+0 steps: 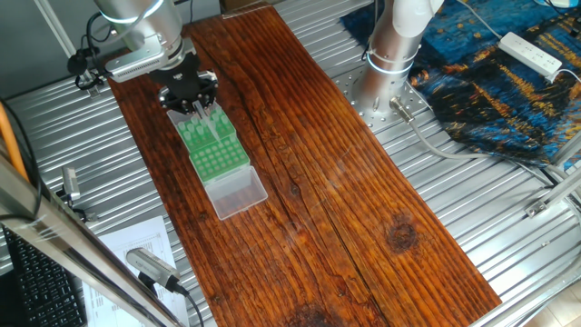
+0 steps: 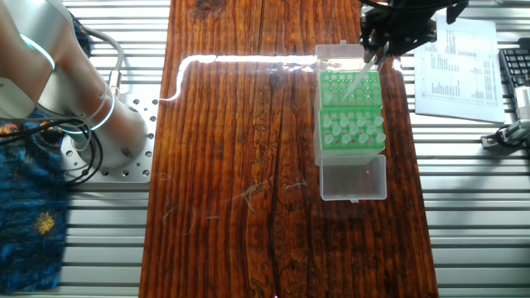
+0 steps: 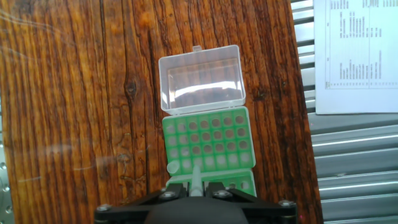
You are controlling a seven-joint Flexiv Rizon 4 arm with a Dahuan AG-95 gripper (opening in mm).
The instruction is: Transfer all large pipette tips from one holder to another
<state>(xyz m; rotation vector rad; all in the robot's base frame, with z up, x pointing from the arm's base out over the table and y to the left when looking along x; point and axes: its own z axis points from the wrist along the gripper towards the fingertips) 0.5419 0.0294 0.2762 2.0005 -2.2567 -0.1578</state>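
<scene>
Fingers (image 3: 198, 190) clenched on one pipette tip (image 3: 196, 176) — tip pointing down | above green rack (image 3: 211, 143)

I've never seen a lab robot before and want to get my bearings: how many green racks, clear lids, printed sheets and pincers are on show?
Green racks: 2
Clear lids, both open: 2
Printed sheet: 1
Pincer: 1
Pipette tip held in the pincer: 1
Total: 7
The tips standing in the racks are too small to count.

A lab bench: green tip rack (image 2: 352, 116); data printout (image 2: 460, 70) (lines of text).
</scene>
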